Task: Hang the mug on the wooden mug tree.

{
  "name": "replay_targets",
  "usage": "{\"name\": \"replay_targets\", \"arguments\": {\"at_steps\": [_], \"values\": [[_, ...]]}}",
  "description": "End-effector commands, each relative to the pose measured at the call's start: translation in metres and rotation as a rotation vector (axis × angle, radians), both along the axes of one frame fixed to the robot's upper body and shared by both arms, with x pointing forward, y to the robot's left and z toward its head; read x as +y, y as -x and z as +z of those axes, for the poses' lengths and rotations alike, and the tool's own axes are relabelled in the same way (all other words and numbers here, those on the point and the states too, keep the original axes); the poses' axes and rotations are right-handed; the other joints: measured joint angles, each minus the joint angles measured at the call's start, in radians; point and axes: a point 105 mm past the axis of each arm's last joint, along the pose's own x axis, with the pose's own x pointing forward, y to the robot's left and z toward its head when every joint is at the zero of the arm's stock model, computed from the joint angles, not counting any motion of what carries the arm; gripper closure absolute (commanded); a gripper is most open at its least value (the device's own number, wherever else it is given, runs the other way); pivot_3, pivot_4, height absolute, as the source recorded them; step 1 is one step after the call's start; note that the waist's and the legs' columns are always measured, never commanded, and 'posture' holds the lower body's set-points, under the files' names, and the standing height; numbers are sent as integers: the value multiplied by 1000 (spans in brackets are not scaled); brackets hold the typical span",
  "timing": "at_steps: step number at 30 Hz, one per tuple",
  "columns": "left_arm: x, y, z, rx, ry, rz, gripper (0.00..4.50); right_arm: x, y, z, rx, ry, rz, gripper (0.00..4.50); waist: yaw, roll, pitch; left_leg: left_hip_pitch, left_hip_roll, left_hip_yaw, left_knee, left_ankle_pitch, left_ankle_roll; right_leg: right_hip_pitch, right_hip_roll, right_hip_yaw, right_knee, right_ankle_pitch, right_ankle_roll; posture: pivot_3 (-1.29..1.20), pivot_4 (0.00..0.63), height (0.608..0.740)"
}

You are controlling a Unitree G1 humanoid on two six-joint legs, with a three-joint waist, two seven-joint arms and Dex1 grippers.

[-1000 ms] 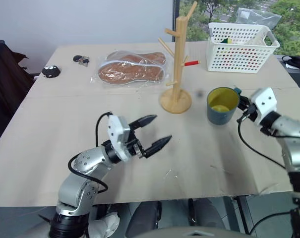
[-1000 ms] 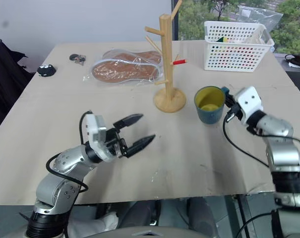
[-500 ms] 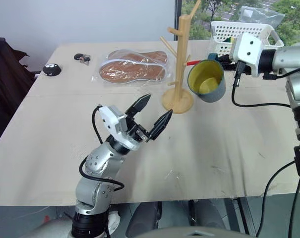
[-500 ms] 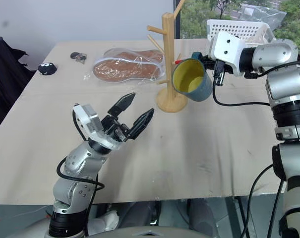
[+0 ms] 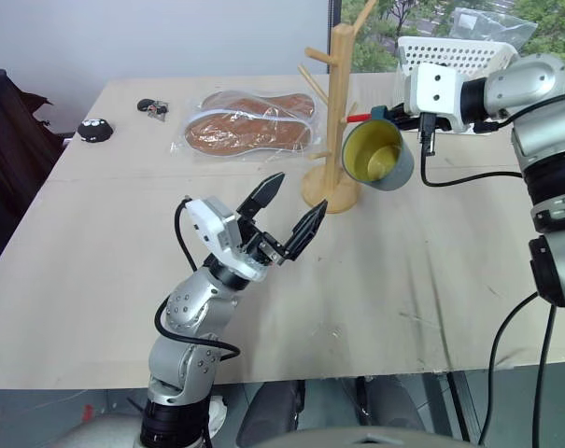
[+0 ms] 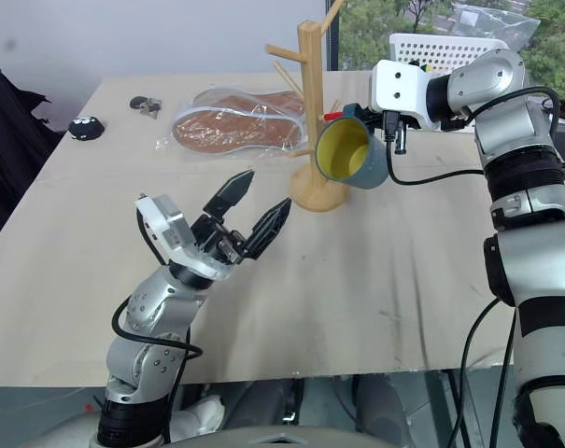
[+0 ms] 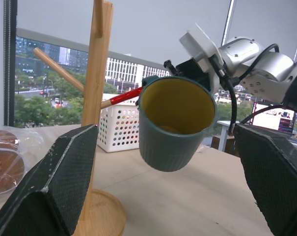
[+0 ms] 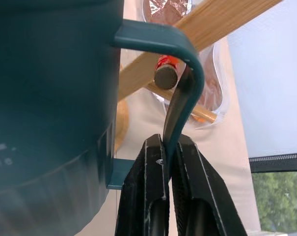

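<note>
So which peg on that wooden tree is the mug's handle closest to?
The red-tipped peg on the wooden mug tree; the other pegs are plain wood. The mug, held by the right gripper, has its handle right beside it.

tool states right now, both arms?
Left tool: open, holding nothing, raised above the table.
Right tool: shut on the mug handle, beside the wooden mug tree.

The mug point(image 7: 175, 125) hung tilted at frame centre, held by the right gripper point(image 7: 187, 69), beside the wooden mug tree point(image 7: 96, 98) at left.
</note>
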Motion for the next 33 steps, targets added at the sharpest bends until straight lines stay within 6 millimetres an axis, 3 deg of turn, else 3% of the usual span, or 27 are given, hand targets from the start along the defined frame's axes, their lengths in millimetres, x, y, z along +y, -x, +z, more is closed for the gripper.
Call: {"name": "replay_targets", "arguments": {"at_steps": [1,10,13,20,24,27,30,33], "values": [[0,7,10,-55,7,2,0,4,-1,25,-89,-15,-4,4476,0,0,0,0,0,0,0,0,0,0,0,0,0,0,0,0,150,740],[4,3,12,-63,26,27,0,6,-7,31,-107,-22,-43,4476,0,0,0,-1,0,0,0,0,0,-1,0,0,0,0,0,0,150,740],[10,-1,15,-69,45,58,0,6,-9,35,-126,-39,-60,3639,0,0,0,-1,0,0,0,0,0,-1,0,0,0,0,0,0,150,740],[10,-2,13,-73,24,50,0,-5,-13,43,-137,-98,-117,163,0,0,0,-1,0,0,0,0,0,-1,0,0,0,0,0,0,150,740],[9,-2,9,-69,0,45,0,-21,-15,50,-143,-151,-173,62,0,0,0,-1,0,0,0,0,0,-1,0,0,0,0,0,0,150,740],[6,-2,-4,-22,-58,33,0,-48,-11,51,-79,-245,-234,62,3,0,0,-1,0,0,0,0,0,-1,0,0,0,0,0,0,150,740],[4,-3,-28,82,-137,24,0,-74,0,38,37,-389,-272,62,5,0,0,-2,-1,-1,0,0,0,-1,0,-1,-1,0,0,0,150,740],[2,1,-55,146,-292,8,0,-95,19,8,115,-614,-296,62,7,-1,-1,-2,0,-2,0,0,0,0,-1,-2,-1,0,0,0,150,740]]}}
